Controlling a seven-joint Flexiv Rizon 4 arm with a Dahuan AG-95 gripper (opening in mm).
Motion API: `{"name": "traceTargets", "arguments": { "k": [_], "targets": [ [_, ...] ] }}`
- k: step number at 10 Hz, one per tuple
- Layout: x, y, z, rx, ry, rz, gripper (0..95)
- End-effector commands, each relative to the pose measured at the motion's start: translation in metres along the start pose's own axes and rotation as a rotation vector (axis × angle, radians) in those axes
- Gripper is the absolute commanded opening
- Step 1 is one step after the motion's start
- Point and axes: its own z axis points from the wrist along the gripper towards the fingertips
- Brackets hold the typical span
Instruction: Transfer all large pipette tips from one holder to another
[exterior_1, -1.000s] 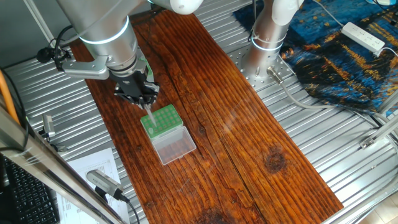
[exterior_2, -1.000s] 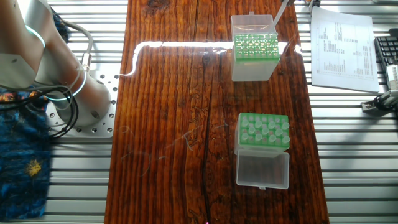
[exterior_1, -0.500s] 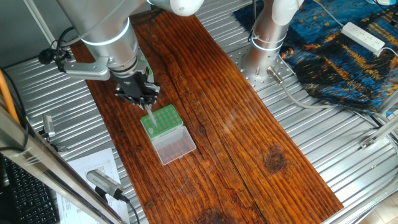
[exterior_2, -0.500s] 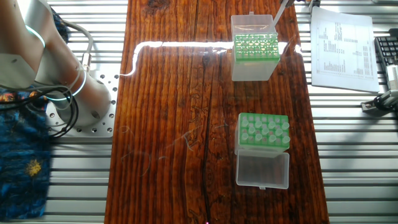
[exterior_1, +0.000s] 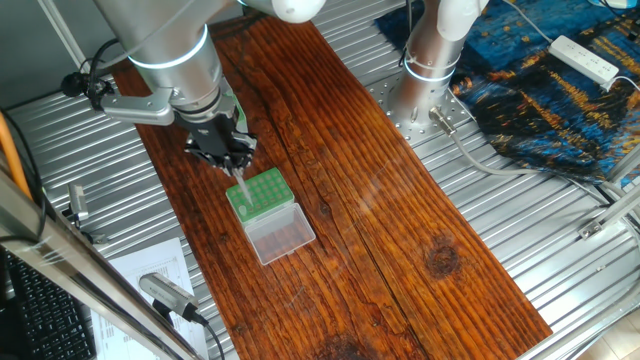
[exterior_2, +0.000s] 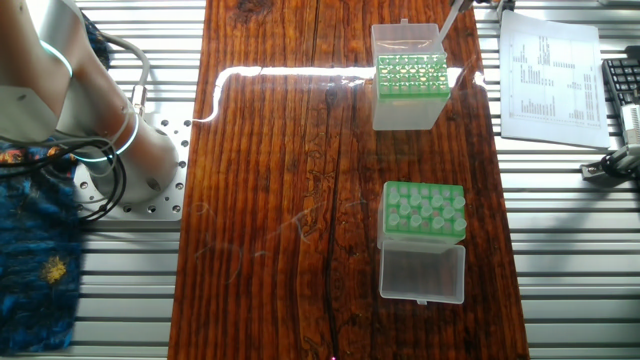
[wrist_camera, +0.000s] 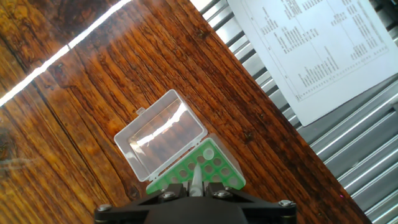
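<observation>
**Tool holds one tip above the low rack**

One fixed view: the tool (exterior_1: 232, 160) hangs under the grey arm (exterior_1: 170, 50), at about 11 o'clock from the low rack (exterior_1: 259, 192). Its black fingers are closed on a pale tip (exterior_1: 240, 185), which points down toward the near-left corner of the green grid. The clear lid (exterior_1: 281, 236) lies open at 5 o'clock from the rack, flat on the wooden counter (exterior_1: 400, 220). The tall box is hidden behind the arm here.

The other fixed view: the low rack (exterior_2: 409, 90) stands at the top of the counter (exterior_2: 280, 200), with almost all holes in its green plate empty. The tall box is at 6 o'clock from it, well apart, with its lid (exterior_2: 422, 272) open below. Only one tip already sits in the rack holes. Only the held tip (exterior_2: 449, 20) shows at the frame's top edge, at 1 o'clock from the rack; the tool itself is out of this frame. A printed sheet (exterior_2: 552, 70) lies at 3 o'clock from the rack, on the metal surface.

Hand view: the fingers (wrist_camera: 168, 198) at the bottom edge are pressed close on the tip (wrist_camera: 196, 177), which points to the rack (wrist_camera: 205, 167). The lid (wrist_camera: 160, 135) is at 11 o'clock from the rack. The sheet (wrist_camera: 317, 43) is at the upper right.
</observation>
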Motion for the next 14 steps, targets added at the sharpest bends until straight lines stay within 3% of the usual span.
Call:
{"name": "traceTargets", "arguments": {
  "k": [1, 7, 14],
  "targets": [
    [-0.0004, -0.0001, -0.0001, -0.001, -0.018, 0.053, 0.0],
    [0.0003, -0.0004, 0.0003, 0.011, 0.002, 0.109, 0.0],
    [0.0007, 0.0001, 0.0, -0.011, 0.007, 0.11, 0.0]
  ]
}}
